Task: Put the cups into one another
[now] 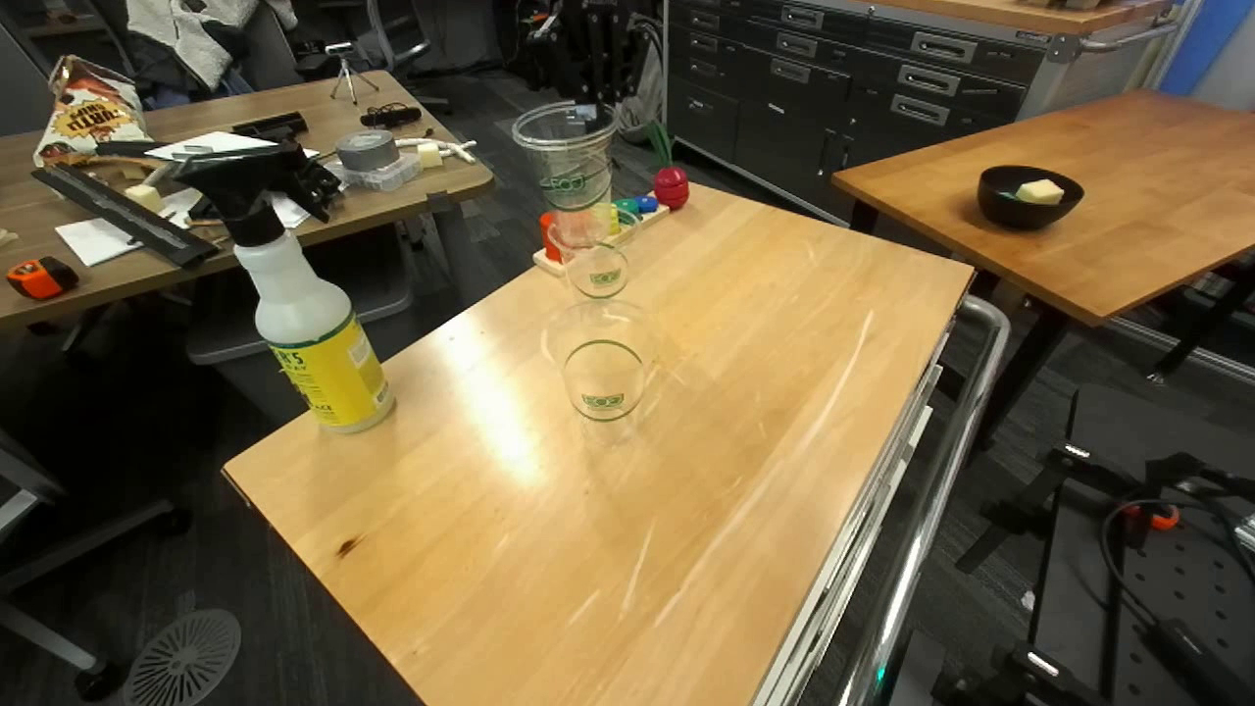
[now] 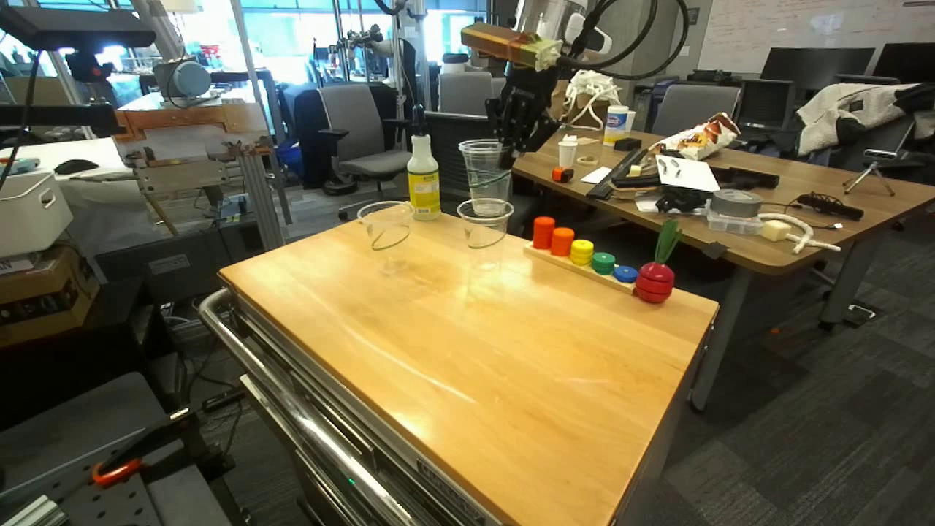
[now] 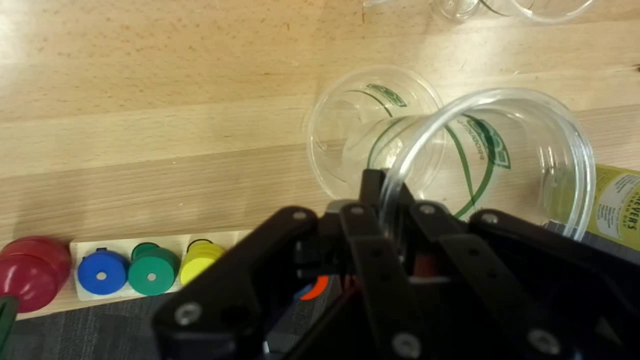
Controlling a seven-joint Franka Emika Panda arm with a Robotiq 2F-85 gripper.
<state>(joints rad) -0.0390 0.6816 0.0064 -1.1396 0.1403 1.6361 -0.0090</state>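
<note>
My gripper (image 3: 384,192) is shut on the rim of a clear cup (image 3: 492,150) and holds it raised and slightly tilted. Its doubled rim and two green lines look like two cups nested. They also show in both exterior views (image 1: 566,162) (image 2: 484,175), with the gripper (image 1: 585,113) (image 2: 506,155) at their rim. Their base overlaps the mouth of a standing clear cup (image 3: 345,107) (image 1: 596,270) (image 2: 485,237); I cannot tell whether it is inside or just above. Another clear cup (image 1: 601,378) (image 2: 387,230) stands apart on the tabletop, partly cut off in the wrist view (image 3: 550,9).
A white-and-yellow spray bottle (image 1: 328,343) (image 2: 424,183) stands near a table edge. A wooden base with coloured pegs (image 2: 581,252) (image 3: 150,267) and a red radish toy (image 2: 654,281) lie along one edge. A black bowl (image 1: 1005,211) is on another table. A metal rail (image 1: 941,500) runs alongside.
</note>
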